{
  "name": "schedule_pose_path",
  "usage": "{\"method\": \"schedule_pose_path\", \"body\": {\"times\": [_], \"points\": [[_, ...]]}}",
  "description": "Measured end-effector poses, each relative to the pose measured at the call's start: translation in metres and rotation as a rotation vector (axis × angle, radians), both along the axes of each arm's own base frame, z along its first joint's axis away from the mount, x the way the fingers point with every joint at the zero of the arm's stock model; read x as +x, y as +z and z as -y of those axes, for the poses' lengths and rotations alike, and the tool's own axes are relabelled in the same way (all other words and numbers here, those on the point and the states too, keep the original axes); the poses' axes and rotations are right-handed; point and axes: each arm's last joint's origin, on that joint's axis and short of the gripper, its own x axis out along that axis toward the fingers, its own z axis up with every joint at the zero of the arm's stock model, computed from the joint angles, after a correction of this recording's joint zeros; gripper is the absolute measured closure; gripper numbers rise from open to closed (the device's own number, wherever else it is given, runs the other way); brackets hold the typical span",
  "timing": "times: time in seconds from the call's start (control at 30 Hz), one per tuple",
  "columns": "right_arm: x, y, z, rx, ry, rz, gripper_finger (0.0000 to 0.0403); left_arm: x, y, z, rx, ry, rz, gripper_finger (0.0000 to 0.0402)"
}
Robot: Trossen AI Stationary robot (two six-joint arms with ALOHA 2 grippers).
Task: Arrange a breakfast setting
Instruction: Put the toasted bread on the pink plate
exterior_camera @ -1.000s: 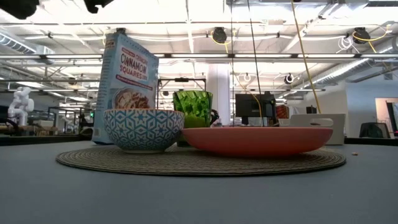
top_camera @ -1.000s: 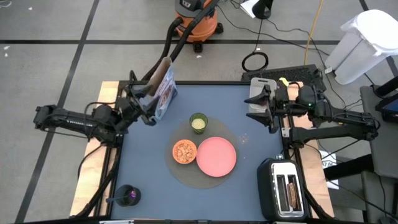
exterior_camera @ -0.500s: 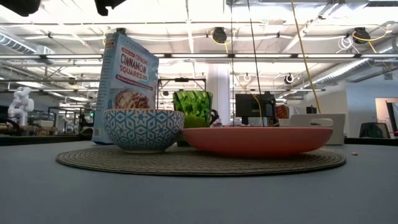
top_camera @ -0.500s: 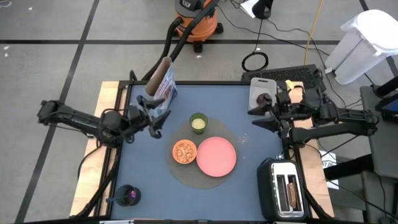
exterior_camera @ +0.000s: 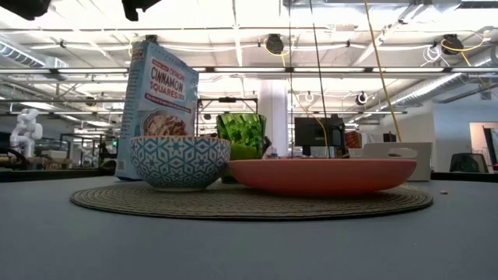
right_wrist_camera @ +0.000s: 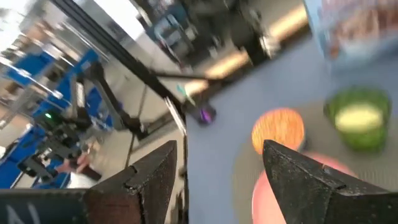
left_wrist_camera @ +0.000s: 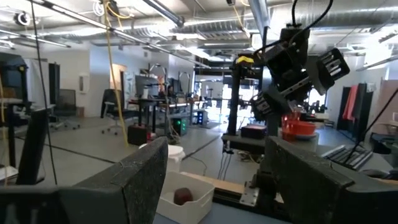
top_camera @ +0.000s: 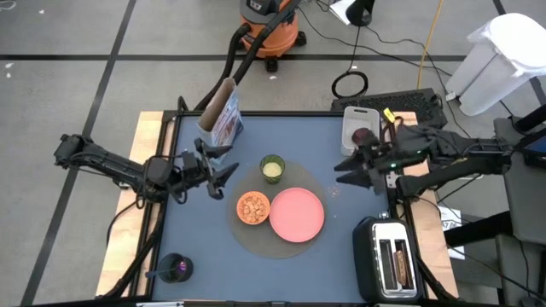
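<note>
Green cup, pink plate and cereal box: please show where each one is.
Green cup (top_camera: 272,168): high view, the pale contents inside.
Pink plate (top_camera: 297,213): high view, the plate's middle.
Cereal box (exterior_camera: 159,92): low view, the printed front.

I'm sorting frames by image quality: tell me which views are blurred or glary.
Right wrist view: motion-smeared, the green cup and orange bowl soft-edged. Low view: sharp on the cereal box, bright ceiling lights behind. High view: evenly lit, crisp pink plate. Left wrist view: near fingers soft.
</note>
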Motion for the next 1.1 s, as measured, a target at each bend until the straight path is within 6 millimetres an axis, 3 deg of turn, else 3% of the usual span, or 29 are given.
{"method": "schedule_pose_path", "body": {"times": [0.1,0.43,0.6,1.1], "points": [[0.003,0.001,-0.007,0.082,-0.001,-0.147,0.0172,0.000,0.000,0.002,-0.006,-0.013,0.001,0.0124],[-0.003,-0.030,-0.038,0.541,-0.010,-0.809,0.0172,-0.001,-0.003,0.008,-0.003,-0.039,-0.026,0.0124],[-0.004,-0.035,-0.050,0.708,0.031,-1.041,0.0172,0.000,-0.005,0.009,0.001,-0.044,-0.051,0.0124],[-0.032,-0.046,-0.077,0.795,-0.161,-1.514,0.0173,0.001,-0.009,0.009,-0.008,-0.050,-0.086,0.0124]]}}
